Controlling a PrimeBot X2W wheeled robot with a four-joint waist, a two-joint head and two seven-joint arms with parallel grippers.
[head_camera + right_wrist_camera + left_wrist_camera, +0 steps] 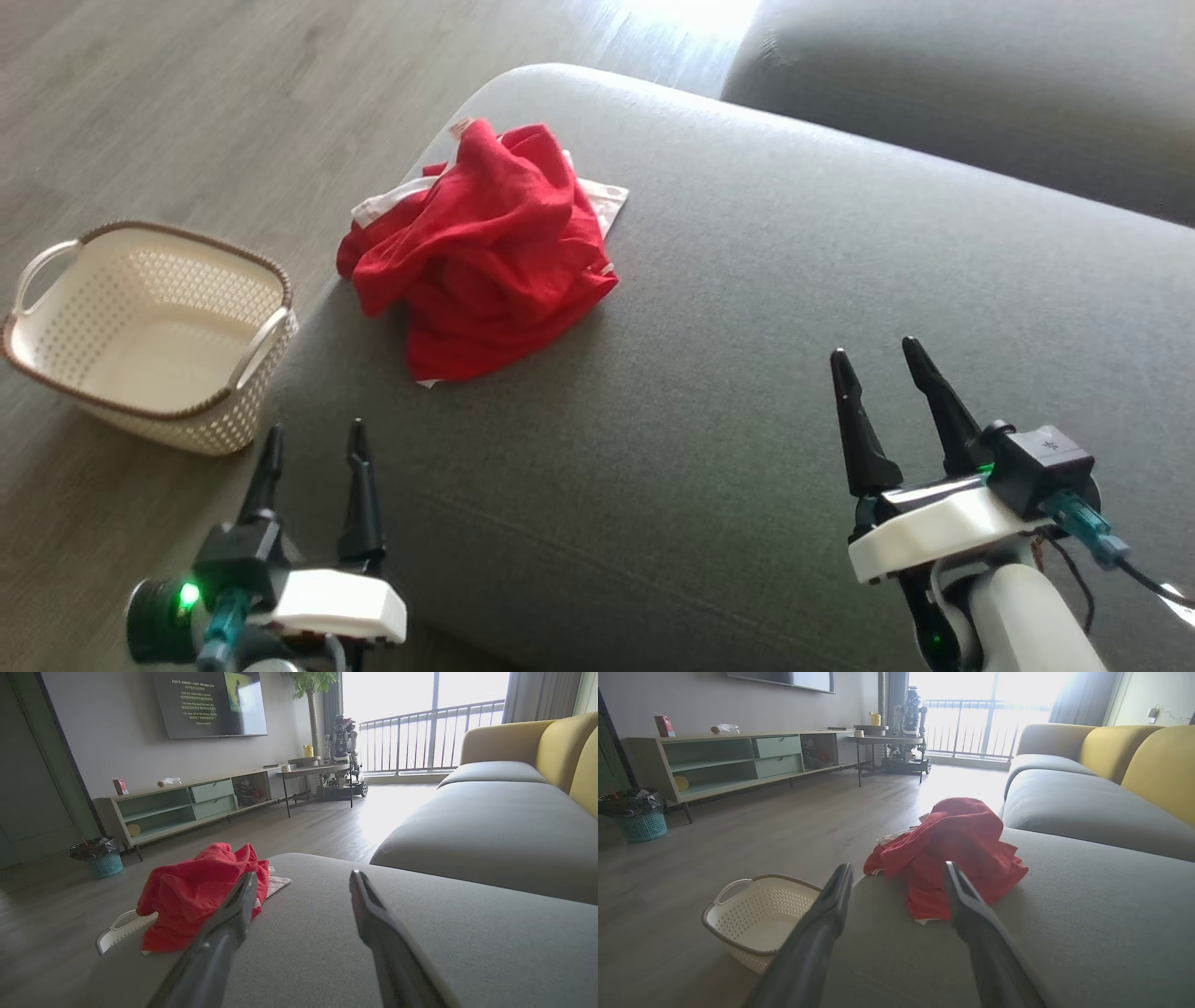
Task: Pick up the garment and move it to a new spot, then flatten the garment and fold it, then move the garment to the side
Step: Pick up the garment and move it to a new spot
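Grey sofa cushion (pixel 794 327) forms the working surface, with wooden floor (pixel 187 112) beyond its rounded edge. We take the white perforated basket (pixel 205 431) on the floor as the reference for all positions.

**Position of the work**
- The red garment (pixel 481 252) lies crumpled in a heap on the cushion, near the basket, at the cushion edge that faces it. Pale trim shows at its borders.
- The left gripper (pixel 315 427) hovers just beside the basket. Its fingers (pixel 360 495) stand wide apart and hold nothing.
- The right gripper (pixel 874 349) is well apart from the basket, on the far side of the garment. Its fingers (pixel 857 439) are also spread wide and empty.

**Status**
We judge that the first step, the pick-up, is not yet begun: neither gripper touches the cloth.

**Hazards from this state**
- The heap sits at the edge nearest the basket. A push instead of a clean pinch could slide it off the cushion, onto the floor or into the basket.
- The folds are tangled. Fingers closing on the top ridge may catch a single layer, so the rest would trail and drag.
- The left arm works close to the basket. A low approach could strike its rim and shift it.
- A deep descent could press the fingers into the soft cushion and pinch upholstery with the cloth
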